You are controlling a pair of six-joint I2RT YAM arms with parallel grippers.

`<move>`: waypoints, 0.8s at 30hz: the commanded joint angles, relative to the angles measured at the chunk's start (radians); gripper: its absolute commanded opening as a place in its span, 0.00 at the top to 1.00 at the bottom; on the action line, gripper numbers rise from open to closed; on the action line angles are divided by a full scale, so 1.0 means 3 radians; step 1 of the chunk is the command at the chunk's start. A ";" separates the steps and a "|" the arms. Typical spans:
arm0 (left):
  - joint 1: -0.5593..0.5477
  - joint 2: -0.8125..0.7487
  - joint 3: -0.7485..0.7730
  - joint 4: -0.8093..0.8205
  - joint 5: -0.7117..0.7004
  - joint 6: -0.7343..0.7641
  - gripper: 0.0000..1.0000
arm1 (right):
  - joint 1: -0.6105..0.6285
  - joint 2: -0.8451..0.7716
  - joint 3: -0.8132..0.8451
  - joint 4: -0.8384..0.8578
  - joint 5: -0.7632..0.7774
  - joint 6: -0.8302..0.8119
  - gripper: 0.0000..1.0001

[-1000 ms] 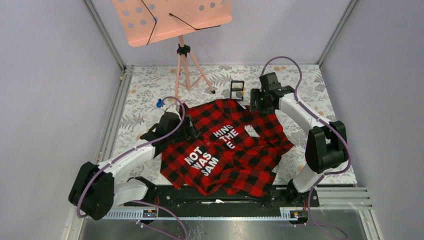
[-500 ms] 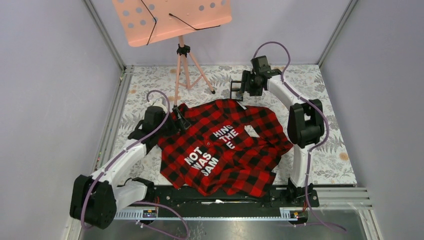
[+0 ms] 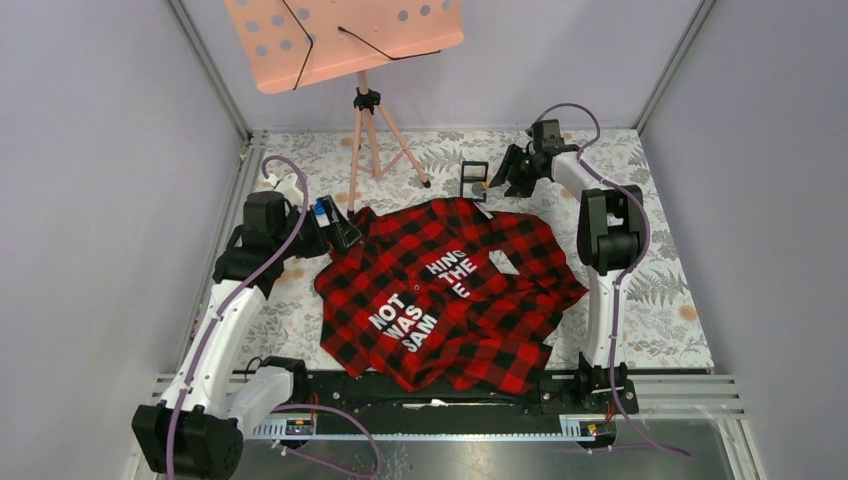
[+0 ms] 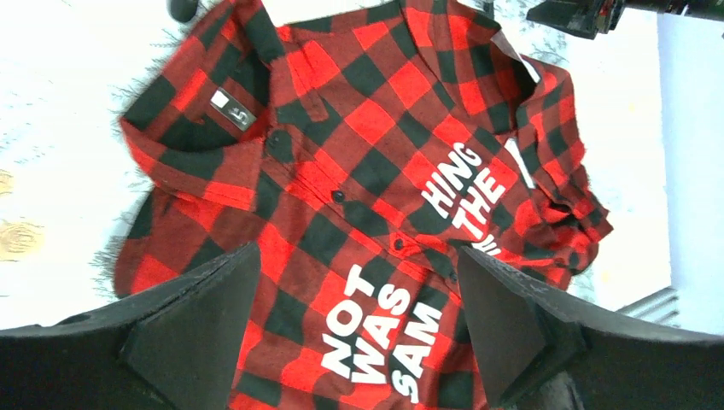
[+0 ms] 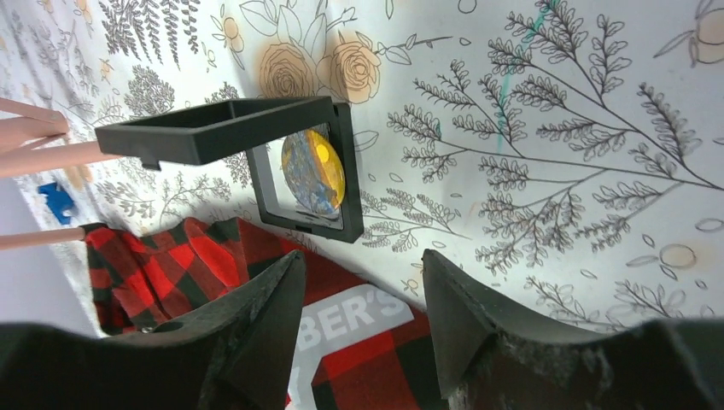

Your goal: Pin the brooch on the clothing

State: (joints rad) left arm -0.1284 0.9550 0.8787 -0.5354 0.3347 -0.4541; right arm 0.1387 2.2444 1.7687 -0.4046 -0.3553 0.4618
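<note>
Air is all the left gripper (image 4: pixel 357 252) holds: its fingers are spread wide, and it hangs over the far left corner of the clothing (image 3: pixel 450 290). This is a red-and-black check shirt lying flat in the middle of the table (image 3: pixel 660 300), white letters up. A small blue object (image 3: pixel 320 208) sits just beside that gripper, off the cloth.

Further right, just past the shirt's far edge, stands a small black frame box (image 5: pixel 256 128), hinged open. The brooch (image 5: pixel 313 171) is inside it, a round badge set in the lower frame and facing the right wrist camera.

The right gripper (image 5: pixel 360 260) is likewise parted and empty. It points at the box from the box's right, close but not touching. In its own view the badge lies ahead and a little left of the gap between the fingers.

This arm is clearly the nearer one. I'd judge it has to reach forward and pluck the badge out of its frame before any pinning.
</note>
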 commanded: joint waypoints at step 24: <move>0.0337 -0.0152 -0.0120 0.0062 -0.0053 0.0412 0.05 | -0.0001 0.0539 0.0392 0.0410 -0.0539 0.0379 0.58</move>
State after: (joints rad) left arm -0.0437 0.9348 0.8528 -0.5793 0.2848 -0.3363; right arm 0.1337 2.3898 1.8359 -0.2779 -0.5022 0.5743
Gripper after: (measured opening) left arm 0.941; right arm 0.438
